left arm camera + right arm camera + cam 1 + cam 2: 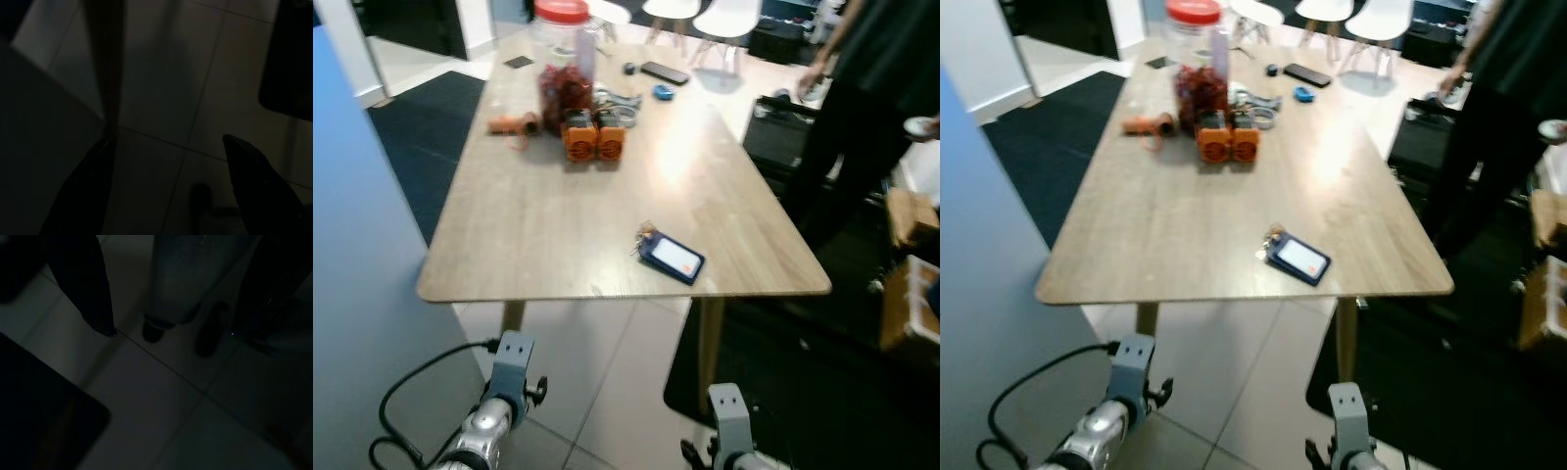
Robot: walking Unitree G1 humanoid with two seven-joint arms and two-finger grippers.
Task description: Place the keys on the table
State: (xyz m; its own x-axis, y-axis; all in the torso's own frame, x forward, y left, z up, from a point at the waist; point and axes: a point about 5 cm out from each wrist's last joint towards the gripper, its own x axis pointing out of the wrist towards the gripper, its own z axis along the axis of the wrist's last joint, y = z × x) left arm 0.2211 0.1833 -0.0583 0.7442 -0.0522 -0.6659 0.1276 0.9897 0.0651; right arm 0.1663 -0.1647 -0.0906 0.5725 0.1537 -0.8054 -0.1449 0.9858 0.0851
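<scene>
The keys (649, 236), joined to a dark blue tag (673, 259) with a white label, are seen lying flat on the worktop (538, 225), near its front edge and toward the right corner. Nothing is touching them.

Both arms are held low in front of the worktop, above the tiled floor (607, 362). The left hand (164, 147) is seen in its dim wrist view with its two fingers spread wide apart and nothing between them; a worktop leg (105, 63) stands just beyond one fingertip. The right hand (171, 333) is likewise open and empty, its fingers well apart over the tiles, with what may be two dark feet below, though the view is too dark to be sure.

At the far end of the worktop a jar (564, 59) with a red lid is set, with two orange blocks (593, 136) just in front of it and a phone (665, 72) beyond. A person in dark clothes (862, 108) stands at the right side.
</scene>
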